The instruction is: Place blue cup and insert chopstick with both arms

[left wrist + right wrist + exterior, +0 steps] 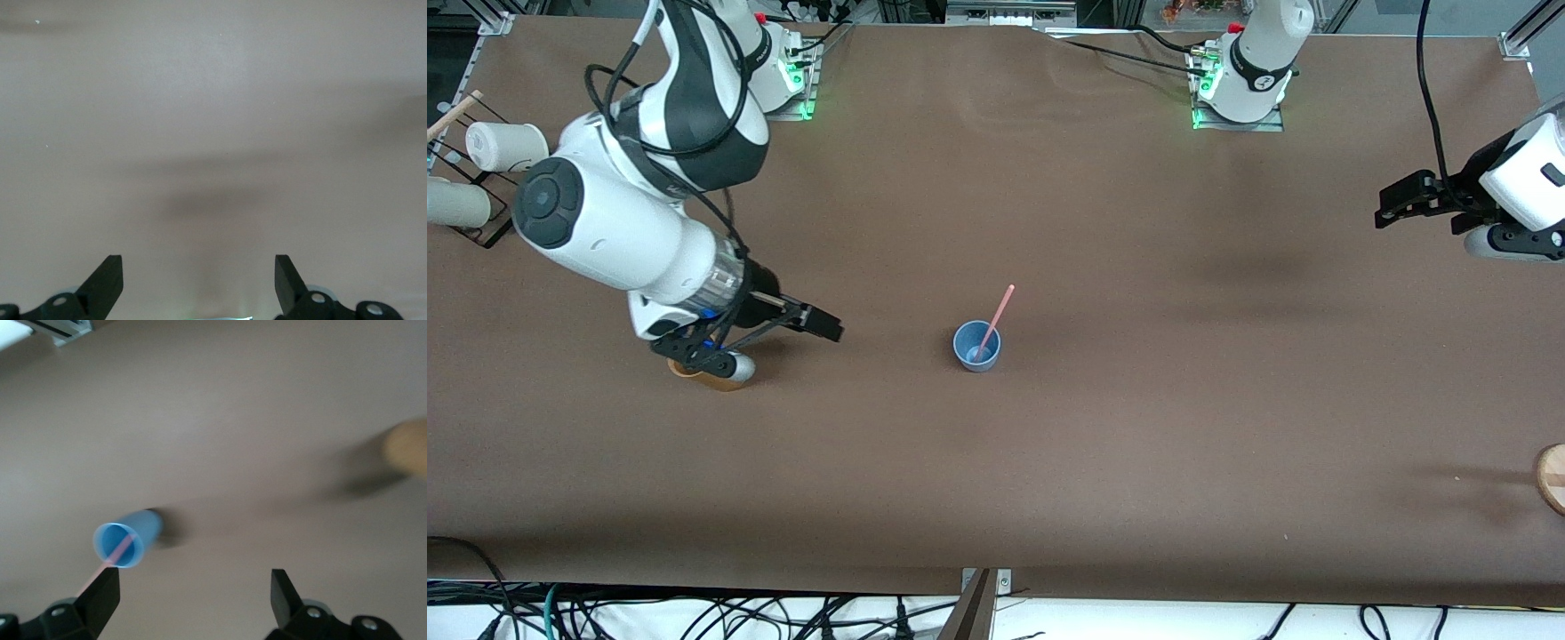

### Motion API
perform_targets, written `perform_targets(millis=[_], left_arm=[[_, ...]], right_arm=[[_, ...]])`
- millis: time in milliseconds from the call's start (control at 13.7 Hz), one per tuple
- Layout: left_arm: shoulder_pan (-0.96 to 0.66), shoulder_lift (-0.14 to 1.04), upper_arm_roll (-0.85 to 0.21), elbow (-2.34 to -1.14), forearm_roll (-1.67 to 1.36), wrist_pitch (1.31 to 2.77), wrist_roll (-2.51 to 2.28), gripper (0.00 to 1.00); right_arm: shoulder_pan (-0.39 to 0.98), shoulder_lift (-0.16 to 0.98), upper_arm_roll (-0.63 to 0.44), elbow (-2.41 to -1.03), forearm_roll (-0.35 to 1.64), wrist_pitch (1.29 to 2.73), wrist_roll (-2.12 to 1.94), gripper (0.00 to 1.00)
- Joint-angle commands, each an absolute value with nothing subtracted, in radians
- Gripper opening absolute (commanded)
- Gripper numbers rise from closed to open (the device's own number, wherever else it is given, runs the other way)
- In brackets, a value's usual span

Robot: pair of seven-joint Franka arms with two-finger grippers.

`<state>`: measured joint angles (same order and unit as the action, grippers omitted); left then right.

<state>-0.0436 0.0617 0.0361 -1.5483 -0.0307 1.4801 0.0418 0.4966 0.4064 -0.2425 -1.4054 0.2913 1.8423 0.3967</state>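
Note:
The blue cup (976, 348) stands upright near the middle of the table. The pink chopstick (999, 316) stands in it, leaning on the rim with its upper end tilted toward the robots' bases. My right gripper (829, 324) is open and empty, raised over the table toward the right arm's end. The right wrist view shows the cup (124, 543) and the chopstick (107, 564) just past one finger of that gripper (195, 583). My left gripper (1385, 206) is open and empty, raised over the left arm's end of the table. The left wrist view shows its fingers (199, 267) over bare table.
An orange-brown cup (710, 376) stands under the right arm's wrist. White cups (507, 146) sit on a black rack at the right arm's end. A round wooden piece (1552, 476) lies at the left arm's end, nearer to the front camera.

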Motion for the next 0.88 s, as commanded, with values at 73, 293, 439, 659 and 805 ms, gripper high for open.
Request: perform_targets(millis=[73, 293, 439, 659, 805], left_arm=[[-0.044, 0.080, 0.038, -1.526, -0.046, 1.479, 0.055, 1.00], [-0.049, 0.080, 0.038, -1.526, -0.046, 1.479, 0.055, 1.00], [-0.049, 0.080, 0.038, -1.526, -0.046, 1.479, 0.055, 1.00], [-0.052, 0.080, 0.038, -1.526, -0.046, 1.479, 0.055, 1.00], [-0.052, 0.080, 0.038, -1.526, -0.046, 1.479, 0.055, 1.00]], right_arm=[[0.439, 0.306, -0.247, -1.443, 0.144, 1.731, 0.146, 1.00], [0.219, 0.217, -0.071, -1.480, 0.102, 1.674, 0.117, 1.00], [0.109, 0.117, 0.007, -1.595, 0.030, 1.683, 0.059, 1.00], [0.008, -0.020, 0.049, -1.777, -0.011, 1.771, 0.052, 1.00], [-0.002, -0.035, 0.052, -1.786, 0.001, 1.749, 0.046, 1.00]])
